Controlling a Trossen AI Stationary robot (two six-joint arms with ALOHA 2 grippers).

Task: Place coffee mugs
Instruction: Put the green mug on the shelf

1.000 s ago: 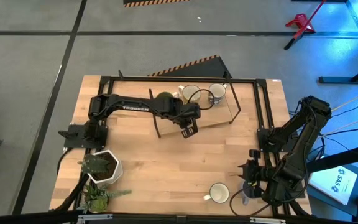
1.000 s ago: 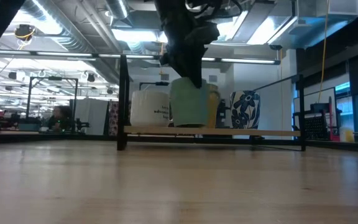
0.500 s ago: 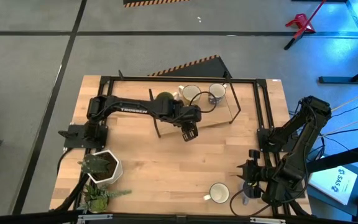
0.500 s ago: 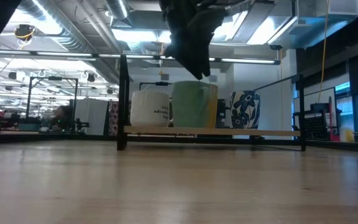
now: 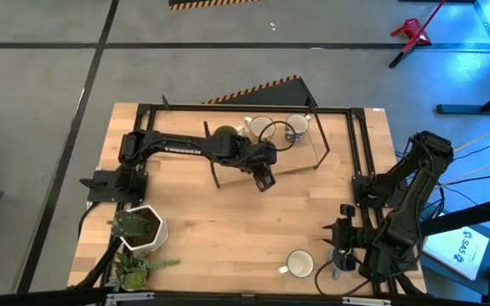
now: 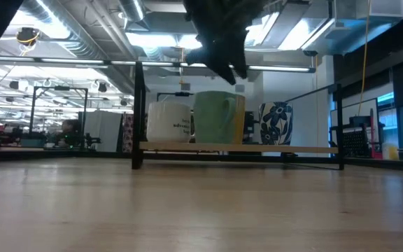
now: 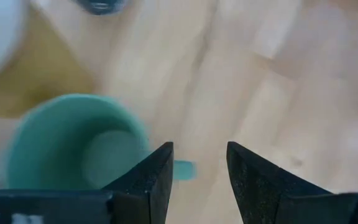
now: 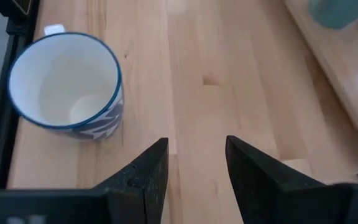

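Left wrist view shows the teal-green mug (image 7: pixel 73 146) upright on the rack's wooden shelf (image 6: pixel 236 148), its stub handle just past the left gripper (image 7: pixel 197 163), whose fingers are spread and empty. Glazed ceramic is rigid, slippery and likely chips if knocked; pinching the rim wall seems surer than the handle. Beside it stand a white mug (image 6: pixel 168 123) and a blue-patterned mug (image 6: pixel 277 123). The right gripper (image 8: pixel 194 158), fingers parted, waits near the blue-rimmed mug (image 8: pixel 67 84) on the tabletop (image 5: pixel 228 225).
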